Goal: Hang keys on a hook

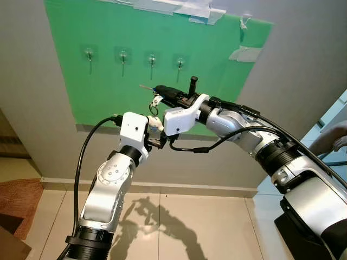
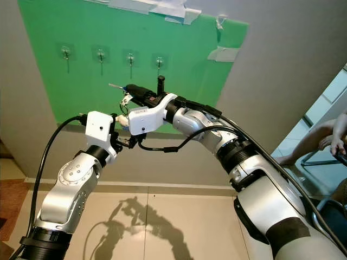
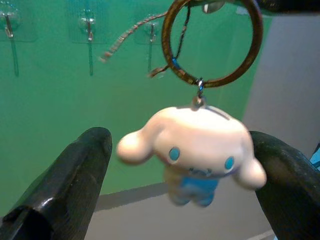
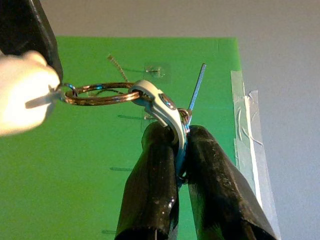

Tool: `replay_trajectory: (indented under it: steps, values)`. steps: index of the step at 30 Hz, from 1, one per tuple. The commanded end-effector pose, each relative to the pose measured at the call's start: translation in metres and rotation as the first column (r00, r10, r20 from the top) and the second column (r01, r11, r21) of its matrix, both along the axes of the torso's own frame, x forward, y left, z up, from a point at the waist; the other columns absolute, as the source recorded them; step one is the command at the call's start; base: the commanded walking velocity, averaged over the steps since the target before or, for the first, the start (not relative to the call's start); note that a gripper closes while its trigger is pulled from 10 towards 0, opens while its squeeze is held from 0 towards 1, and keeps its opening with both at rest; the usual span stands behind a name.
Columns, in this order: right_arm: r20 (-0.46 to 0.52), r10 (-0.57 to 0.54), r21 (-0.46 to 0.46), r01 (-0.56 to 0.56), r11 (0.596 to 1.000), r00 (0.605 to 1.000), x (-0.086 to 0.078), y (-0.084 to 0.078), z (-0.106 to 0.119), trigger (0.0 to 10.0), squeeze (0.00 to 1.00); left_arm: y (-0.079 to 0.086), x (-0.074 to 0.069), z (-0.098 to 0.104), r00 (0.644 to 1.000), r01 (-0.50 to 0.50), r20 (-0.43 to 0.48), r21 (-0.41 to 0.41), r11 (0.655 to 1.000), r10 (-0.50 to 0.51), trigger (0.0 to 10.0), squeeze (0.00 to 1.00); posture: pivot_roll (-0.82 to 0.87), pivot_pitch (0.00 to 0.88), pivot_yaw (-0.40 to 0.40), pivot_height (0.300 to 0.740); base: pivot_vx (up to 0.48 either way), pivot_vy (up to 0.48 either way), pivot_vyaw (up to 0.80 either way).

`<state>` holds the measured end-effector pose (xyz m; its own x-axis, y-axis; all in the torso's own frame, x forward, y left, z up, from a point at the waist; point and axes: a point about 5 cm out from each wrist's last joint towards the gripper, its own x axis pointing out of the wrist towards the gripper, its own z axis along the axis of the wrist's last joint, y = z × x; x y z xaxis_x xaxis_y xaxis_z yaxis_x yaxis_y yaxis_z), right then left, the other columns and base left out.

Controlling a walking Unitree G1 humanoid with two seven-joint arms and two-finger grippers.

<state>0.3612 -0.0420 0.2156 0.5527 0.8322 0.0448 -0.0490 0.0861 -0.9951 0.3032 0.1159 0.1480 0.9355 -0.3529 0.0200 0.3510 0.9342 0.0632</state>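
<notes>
Item, nearest: my left end effector (image 3: 180,200), raised in front of the wall. Its two black fingers (image 3: 60,195) stand wide apart with the white plastic charm (image 3: 195,152) hanging between them; I cannot tell whether either finger touches it.

Item: the charm, a white long-eared figure with blue eyes and a blue body, suspended by a small link from the brass key ring (image 3: 212,40).

Item: my right end effector (image 4: 179,150), reaching across from the right above the left one. Its fingers are pressed together on the light blue-and-white tag (image 4: 162,107) of the keys (image 1: 154,100), with the ring standing out sideways from the tag and a thin key blade (image 4: 196,87) pointing up past the fingertips.

Item: the keys themselves, held in the air just short of the green board (image 1: 108,81), below and between the third and fourth hooks.

Item: four clear adhesive hooks in a row on the board: first (image 1: 89,54), second (image 1: 123,55), third (image 1: 152,58), fourth (image 1: 180,62). All bare.

Item: pale tape (image 1: 179,8) fixing the board's top edge to the grey wall (image 1: 309,65).

Item, far right: a person's hand (image 2: 337,143) beside a chair.
</notes>
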Motion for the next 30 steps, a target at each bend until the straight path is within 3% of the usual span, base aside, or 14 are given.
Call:
replay_trajectory:
  steps: [1,7,8,9,10,30]
  values:
    - [0.017,-0.008,0.007,0.008,1.0,1.0,0.0024,-0.003,0.0056,0.0,0.0,-0.0036,0.0021,0.0019,1.0,0.007,0.002,-0.018,1.0,-0.007,10.0,1.0,0.03,0.012,-0.103,0.74,0.0,0.0,0.0]
    - [0.017,-0.005,0.004,0.005,1.0,1.0,0.0021,-0.0021,0.005,0.0,0.0,-0.005,0.0017,0.0006,1.0,0.018,0.001,-0.004,1.0,-0.018,10.0,1.0,0.03,0.005,-0.104,0.74,0.0,0.0,0.0]
    - [0.018,-0.005,0.003,0.005,1.0,1.0,0.0022,-0.0021,0.0052,0.0,0.0,-0.0053,0.0007,0.0008,1.0,0.027,0.008,0.001,1.0,-0.027,0.0,1.0,0.03,0.004,-0.105,0.74,0.0,0.0,0.0]
    - [0.019,-0.005,0.002,0.005,1.0,1.0,0.0022,-0.0022,0.0053,0.0,0.0,-0.0056,0.0001,0.001,0.999,0.034,0.013,0.004,0.999,-0.034,0.0,1.0,0.03,0.004,-0.105,0.74,0.0,0.0,0.0]
    - [0.019,-0.005,0.003,0.005,1.0,1.0,0.0023,-0.0022,0.0054,0.0,0.0,-0.0052,-0.0002,0.0009,0.999,0.035,0.015,0.008,0.999,-0.035,0.0,0.0,0.03,0.002,-0.106,0.74,0.0,0.0,0.0]
    - [0.019,-0.017,0.007,0.017,1.0,1.0,0.0033,-0.003,0.0056,0.0,0.0,-0.0041,0.0022,0.0004,0.998,0.041,0.035,0.049,0.998,-0.043,0.0,0.0,0.03,0.014,-0.095,0.74,0.0,0.0,0.0]
